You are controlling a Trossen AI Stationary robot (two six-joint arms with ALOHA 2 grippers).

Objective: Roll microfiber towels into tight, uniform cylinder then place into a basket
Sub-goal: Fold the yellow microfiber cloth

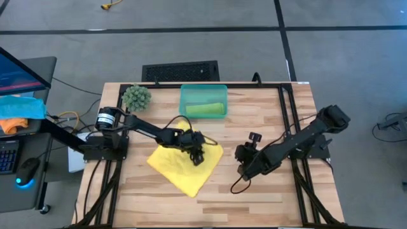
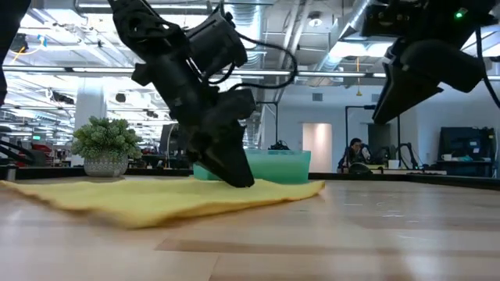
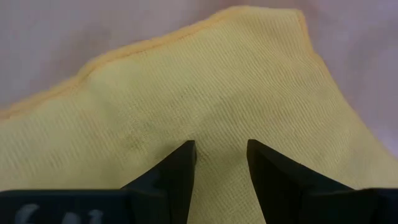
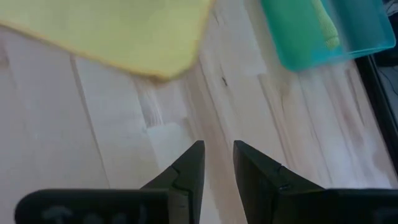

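The yellow microfiber towel lies spread flat on the wooden table, one corner pointing to the near edge. My left gripper is open and slants down onto the towel's right part. My right gripper hangs open above bare wood to the right of the towel, with nothing between its fingers. The teal basket stands at the far edge, and a lime green towel lies rolled inside it. My left gripper comes from above and from the table's left, slanting down. Its open fingertips reach the yellow towel's top face near its right corner. The cloth shows flat between the fingers, not pinched, and lies on the table.
A round green plant ball in a small pot stands left of the basket. Black frame rails run along the table's right side. Bare wood lies near and to the right of the towel. A desk with blue and orange cloths stands off the table's left.
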